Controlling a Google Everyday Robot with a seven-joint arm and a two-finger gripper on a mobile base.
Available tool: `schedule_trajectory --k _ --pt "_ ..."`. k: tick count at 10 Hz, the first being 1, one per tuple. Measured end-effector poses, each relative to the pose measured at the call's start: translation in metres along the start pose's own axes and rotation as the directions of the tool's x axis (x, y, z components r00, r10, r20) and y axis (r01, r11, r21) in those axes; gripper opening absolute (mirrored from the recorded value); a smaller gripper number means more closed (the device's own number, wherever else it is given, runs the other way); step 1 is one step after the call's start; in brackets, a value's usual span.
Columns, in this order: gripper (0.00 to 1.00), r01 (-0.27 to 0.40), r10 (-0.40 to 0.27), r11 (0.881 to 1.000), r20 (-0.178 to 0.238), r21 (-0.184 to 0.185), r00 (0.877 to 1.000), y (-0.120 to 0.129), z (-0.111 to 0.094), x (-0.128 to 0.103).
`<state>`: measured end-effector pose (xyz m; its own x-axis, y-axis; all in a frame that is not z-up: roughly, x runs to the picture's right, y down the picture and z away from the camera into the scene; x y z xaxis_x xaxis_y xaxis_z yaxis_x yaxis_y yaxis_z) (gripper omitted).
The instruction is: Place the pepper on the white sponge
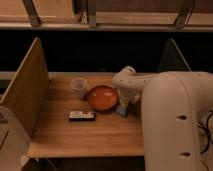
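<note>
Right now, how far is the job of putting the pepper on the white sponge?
Nothing looks done. The white robot arm bends down right of the round orange plate, above a small bluish and pale piece on the wooden table. The pincer is hidden behind the arm, so a grasp cannot be confirmed. Neither the pepper nor a white sponge can be made out. Left: grasp the pepper and place it.

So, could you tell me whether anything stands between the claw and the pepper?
I cannot make out the pepper. The claw hangs just right of the orange plate, over a small bluish piece; nothing visible blocks it.
</note>
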<state>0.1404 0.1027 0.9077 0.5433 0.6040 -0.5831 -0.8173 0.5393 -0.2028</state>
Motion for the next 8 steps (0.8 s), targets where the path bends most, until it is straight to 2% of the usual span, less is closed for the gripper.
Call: schedule_trajectory --k 3,4,8 --pt "0.00 0.041 -0.041 0.999 0.001 0.000 0.999 0.007 0.002 -0.015" --pt "0.03 0.047 -0.047 0.999 0.014 0.001 0.999 0.007 0.001 -0.020" --pt "0.43 0.067 -0.067 0.998 0.033 0.012 0.997 0.007 -0.013 -0.021"
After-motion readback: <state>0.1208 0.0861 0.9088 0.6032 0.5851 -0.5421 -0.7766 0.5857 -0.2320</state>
